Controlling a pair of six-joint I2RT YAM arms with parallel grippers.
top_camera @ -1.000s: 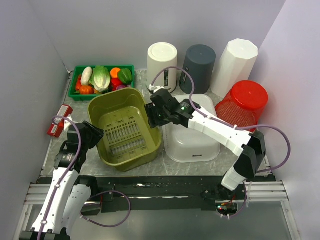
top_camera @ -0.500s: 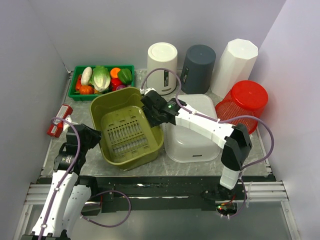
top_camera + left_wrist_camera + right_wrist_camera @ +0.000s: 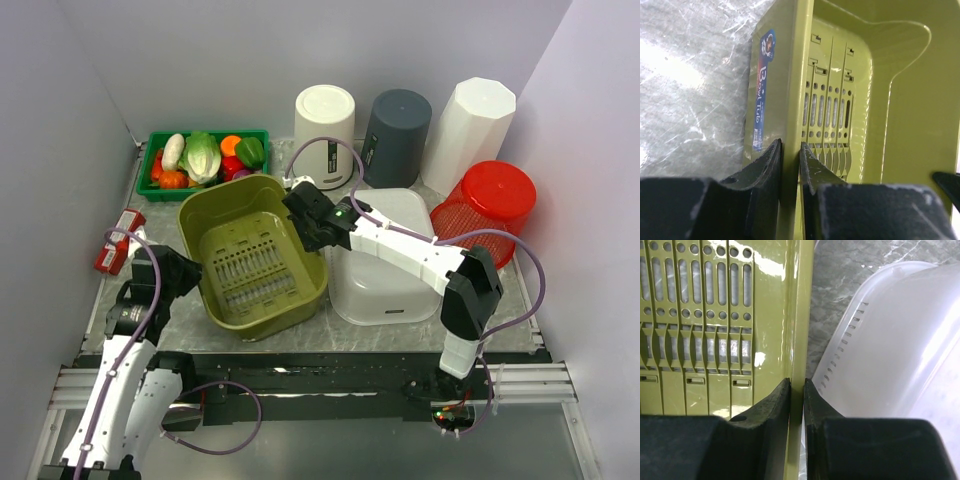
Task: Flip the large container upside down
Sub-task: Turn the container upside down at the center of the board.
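Left pincer (image 3: 790,146) clamps the left rim of the olive tub (image 3: 250,270), glossy plastic, rounded-rectangular with a slotted floor, mouth up on the marbled worktop (image 3: 330,335), long axis near-to-far; right pincer (image 3: 796,382) clamps its right rim, beside a frosted white basin (image 3: 385,275)

**Both grippers clamped, one on each side wall**

We note the left arm (image 3: 125,350) rising from the near left corner of the tabletop (image 3: 330,335), wrist turned inward. The left gripper (image 3: 190,272) has its jaws pinched on the left wall of the olive-green tub (image 3: 250,265), one finger inside and one outside. The right arm (image 3: 420,255) reaches leftward from the near right edge, elbow bent. The right gripper (image 3: 303,225) pinches the tub's right wall likewise.
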